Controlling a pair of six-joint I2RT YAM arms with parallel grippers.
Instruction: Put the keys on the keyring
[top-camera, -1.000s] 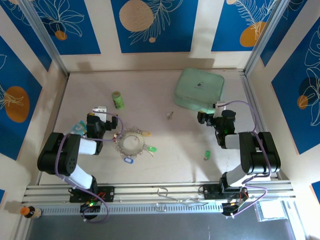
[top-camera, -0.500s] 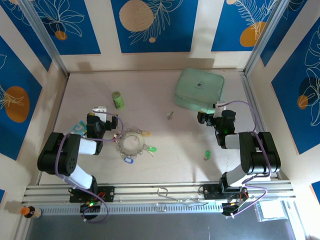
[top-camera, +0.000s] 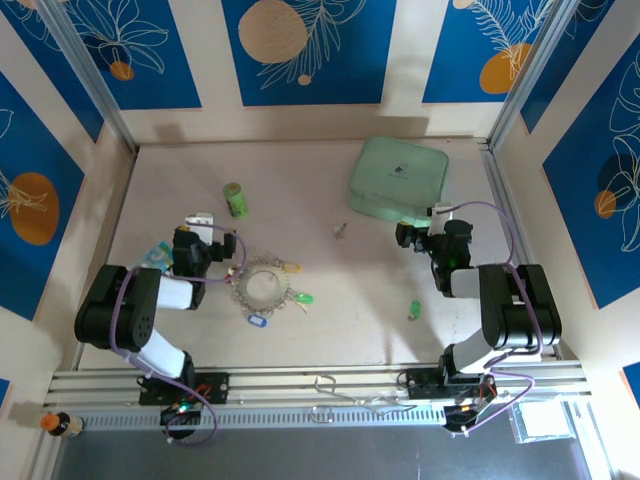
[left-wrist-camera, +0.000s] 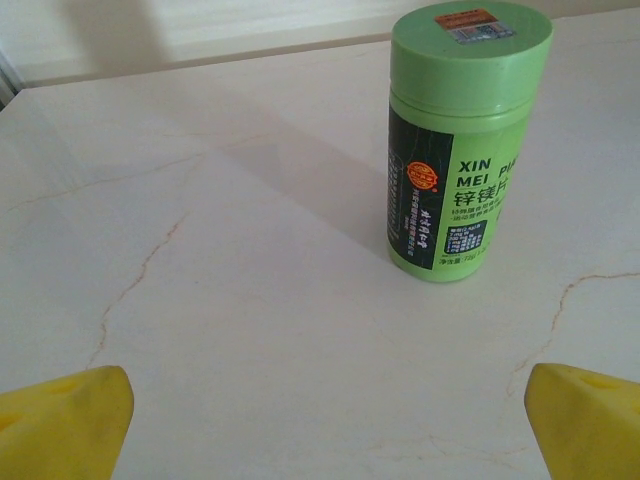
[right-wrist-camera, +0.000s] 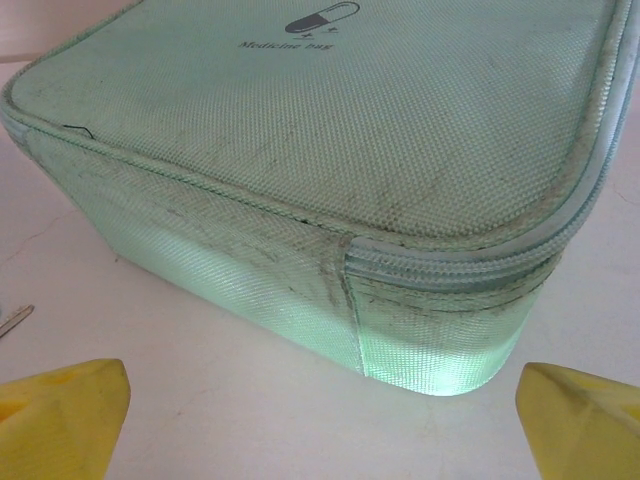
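Observation:
The keyring (top-camera: 262, 285), a beaded silvery ring, lies flat left of the table's middle. Keys with coloured tags lie around it: a blue one (top-camera: 257, 321), a green one (top-camera: 303, 297) and a pale one (top-camera: 291, 267). A loose green-tagged key (top-camera: 414, 311) lies further right, and a plain silver key (top-camera: 340, 231) lies near the middle, its tip (right-wrist-camera: 15, 320) at the edge of the right wrist view. My left gripper (top-camera: 201, 222) (left-wrist-camera: 325, 430) is open, low over bare table, up and left of the ring. My right gripper (top-camera: 432, 217) (right-wrist-camera: 320, 430) is open beside the mint box.
A green bottle (top-camera: 235, 199) (left-wrist-camera: 460, 140) stands upright just beyond the left gripper. The mint-green box (top-camera: 398, 179) (right-wrist-camera: 350, 130) sits at the back right, its near corner close in front of the right fingertips. A teal packet (top-camera: 155, 255) lies by the left wall.

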